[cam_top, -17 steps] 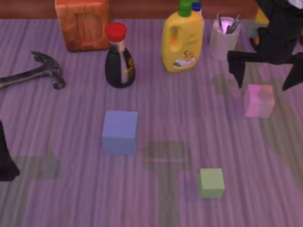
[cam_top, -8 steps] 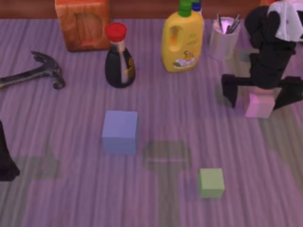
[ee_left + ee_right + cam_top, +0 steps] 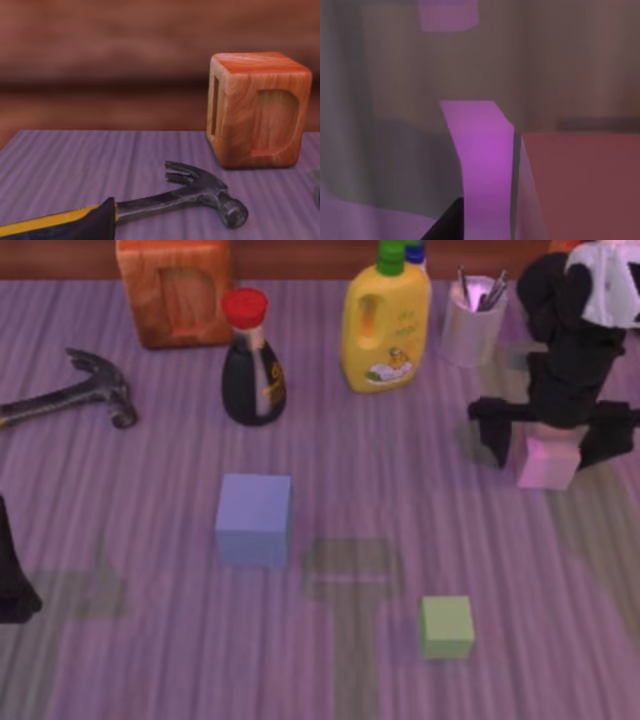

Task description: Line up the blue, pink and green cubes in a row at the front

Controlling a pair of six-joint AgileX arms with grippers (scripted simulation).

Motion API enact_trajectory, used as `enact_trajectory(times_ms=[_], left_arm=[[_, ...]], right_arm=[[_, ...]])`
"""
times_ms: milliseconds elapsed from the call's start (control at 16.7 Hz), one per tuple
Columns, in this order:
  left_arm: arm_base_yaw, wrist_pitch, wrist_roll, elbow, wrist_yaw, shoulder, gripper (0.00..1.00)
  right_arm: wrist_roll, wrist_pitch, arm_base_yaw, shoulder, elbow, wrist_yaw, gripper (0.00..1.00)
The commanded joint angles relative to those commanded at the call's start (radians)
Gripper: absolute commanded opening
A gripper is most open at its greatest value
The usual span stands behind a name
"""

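At the far right, the right gripper (image 3: 553,440) straddles the pink cube (image 3: 547,462) with its fingers apart, while the left gripper (image 3: 12,585) waits at the near left, finger state unclear.

The top camera is looking down over the purple striped table (image 3: 150,660); the left wrist camera is sitting low, sharing the black-headed claw hammer (image 3: 200,192) (image 3: 95,385).

Right gripper (image 3: 548,438), a sec ago up behind the pink cube (image 3: 547,462) w/ fingers splayed, is now sitting low over it, fingers flanking both sides and closing in slightly vs half a sec ago.
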Motion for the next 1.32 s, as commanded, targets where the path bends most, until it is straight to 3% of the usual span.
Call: enact_trajectory(times_ms=[420, 1020, 1320], left_arm=[[0.000, 0.000, 0.000, 0.000, 0.000, 0.000, 1.00], [0.000, 0.000, 0.000, 0.000, 0.000, 0.000, 1.00], [0.000, 0.000, 0.000, 0.000, 0.000, 0.000, 1.00]], right_arm=[[0.000, 0.000, 0.000, 0.000, 0.000, 0.000, 0.02], [-0.003, -0.010, 0.001, -0.021, 0.007, 0.005, 0.00], [-0.006, -0.154, 0.008, -0.052, 0.112, 0.005, 0.00]])
